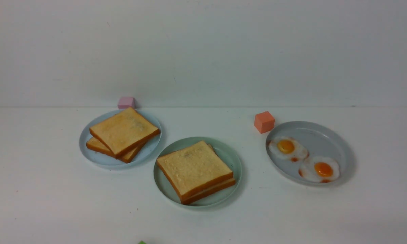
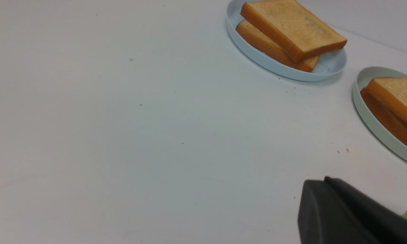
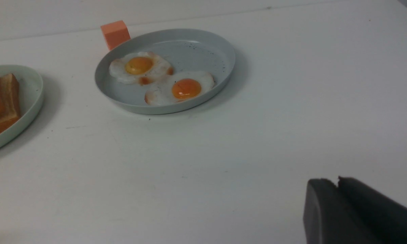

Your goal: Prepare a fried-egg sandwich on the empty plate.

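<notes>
Both grippers hang low over bare table, empty. Left gripper (image 2: 325, 180) has its jaws pressed together; so does the right gripper (image 3: 337, 179), as far as its wrist view shows.

Fried-egg sandwich (image 1: 194, 168): two toast slices stacked on the mint-green plate (image 1: 229, 153), centre of table. Step looks like stacking done, so the next move is probably just to verify or park.

Front view shows neither arm, but does show all three plates, the pink cube (image 1: 126, 102) and the orange cube (image 1: 264, 122). Left wrist view adds the side of the loose toast (image 2: 293, 28) on the pale blue plate (image 2: 328, 64). Right wrist view shows two spare eggs (image 3: 159, 79) on the grey plate (image 3: 203, 44). No view shows an egg inside the stack.
</notes>
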Robot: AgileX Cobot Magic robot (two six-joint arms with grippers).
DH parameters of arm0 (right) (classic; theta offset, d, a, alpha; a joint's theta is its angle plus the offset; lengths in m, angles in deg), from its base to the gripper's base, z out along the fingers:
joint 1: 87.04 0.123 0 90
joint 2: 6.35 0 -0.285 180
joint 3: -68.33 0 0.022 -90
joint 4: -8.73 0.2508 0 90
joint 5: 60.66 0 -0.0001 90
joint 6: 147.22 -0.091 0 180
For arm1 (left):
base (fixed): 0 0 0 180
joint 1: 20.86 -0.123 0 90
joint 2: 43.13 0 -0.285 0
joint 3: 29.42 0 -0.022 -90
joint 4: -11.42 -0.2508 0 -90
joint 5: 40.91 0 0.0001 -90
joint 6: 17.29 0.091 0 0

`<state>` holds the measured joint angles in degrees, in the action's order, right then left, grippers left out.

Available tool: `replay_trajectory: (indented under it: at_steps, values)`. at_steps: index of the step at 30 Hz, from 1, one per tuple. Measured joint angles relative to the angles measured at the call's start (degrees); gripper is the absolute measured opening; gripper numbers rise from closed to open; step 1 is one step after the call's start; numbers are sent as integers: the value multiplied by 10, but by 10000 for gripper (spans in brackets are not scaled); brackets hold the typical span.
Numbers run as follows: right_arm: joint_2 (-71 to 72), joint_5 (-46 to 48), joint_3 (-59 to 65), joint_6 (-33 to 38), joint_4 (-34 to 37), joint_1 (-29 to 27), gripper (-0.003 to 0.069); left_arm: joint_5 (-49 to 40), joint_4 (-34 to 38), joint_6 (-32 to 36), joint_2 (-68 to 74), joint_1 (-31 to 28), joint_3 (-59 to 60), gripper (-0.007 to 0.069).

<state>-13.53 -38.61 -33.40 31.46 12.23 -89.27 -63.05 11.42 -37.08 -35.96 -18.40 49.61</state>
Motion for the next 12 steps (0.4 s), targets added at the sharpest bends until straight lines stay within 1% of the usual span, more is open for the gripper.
replay_trajectory:
  at_steps: [12]
  values:
    - [0, 0, 0, 0, 0, 0, 97, 0, 0, 0, 0, 0, 0, 22]
